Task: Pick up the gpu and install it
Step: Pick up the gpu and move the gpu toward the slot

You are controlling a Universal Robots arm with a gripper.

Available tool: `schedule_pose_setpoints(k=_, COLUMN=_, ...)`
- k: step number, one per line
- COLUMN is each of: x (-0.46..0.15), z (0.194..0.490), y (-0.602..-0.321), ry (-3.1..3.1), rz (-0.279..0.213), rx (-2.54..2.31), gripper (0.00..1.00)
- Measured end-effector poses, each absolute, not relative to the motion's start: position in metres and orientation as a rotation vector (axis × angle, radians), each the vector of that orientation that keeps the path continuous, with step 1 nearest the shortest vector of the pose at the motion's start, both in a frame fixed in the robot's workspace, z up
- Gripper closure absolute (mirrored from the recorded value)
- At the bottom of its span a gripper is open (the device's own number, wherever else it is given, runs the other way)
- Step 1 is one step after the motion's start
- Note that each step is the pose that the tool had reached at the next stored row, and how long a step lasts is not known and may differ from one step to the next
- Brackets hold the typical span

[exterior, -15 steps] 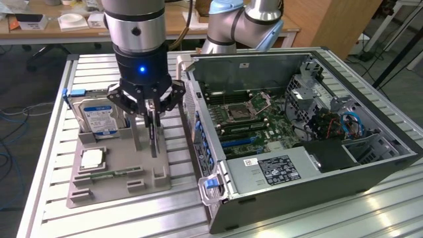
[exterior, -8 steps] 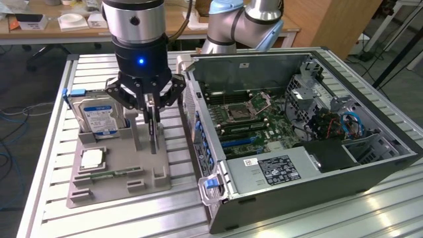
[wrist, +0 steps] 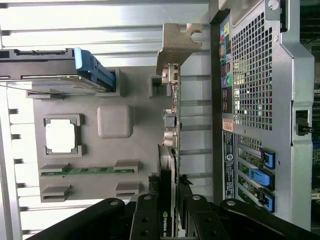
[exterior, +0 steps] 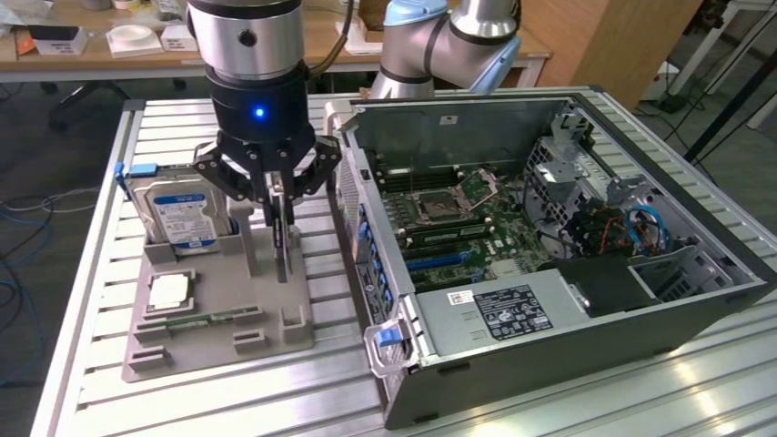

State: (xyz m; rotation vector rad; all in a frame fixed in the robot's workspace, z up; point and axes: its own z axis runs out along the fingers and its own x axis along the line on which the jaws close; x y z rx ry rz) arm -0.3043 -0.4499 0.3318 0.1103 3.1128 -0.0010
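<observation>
The gpu [exterior: 284, 248] stands on edge, seen as a thin dark card, over the grey holder tray [exterior: 213, 350] at the exterior view's left. My gripper [exterior: 277, 196] comes down from above and is shut on its top edge. In the wrist view the gpu [wrist: 172, 125] runs away from my gripper [wrist: 169, 215], a black finger pressed on each side, and ends in its silver bracket [wrist: 177, 42]. Whether the card's lower edge is clear of the tray I cannot tell. The open computer case [exterior: 680, 314] lies right beside the tray, motherboard [exterior: 474, 228] exposed.
On the tray [wrist: 140, 150] sit a silver hard drive [exterior: 182, 214] with a blue-white label, a CPU [exterior: 170, 291] and a green RAM stick [exterior: 200, 320]. The case's perforated rear panel [wrist: 255, 75] with blue slot latches [wrist: 260, 175] stands close beside the card. Desks lie behind.
</observation>
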Motion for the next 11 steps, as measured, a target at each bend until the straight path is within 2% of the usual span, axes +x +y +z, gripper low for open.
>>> schedule_pose_setpoints(k=11, x=-0.304, z=0.351, y=-0.45, ry=3.113, rz=-0.005, rx=0.11, gripper=0.74)
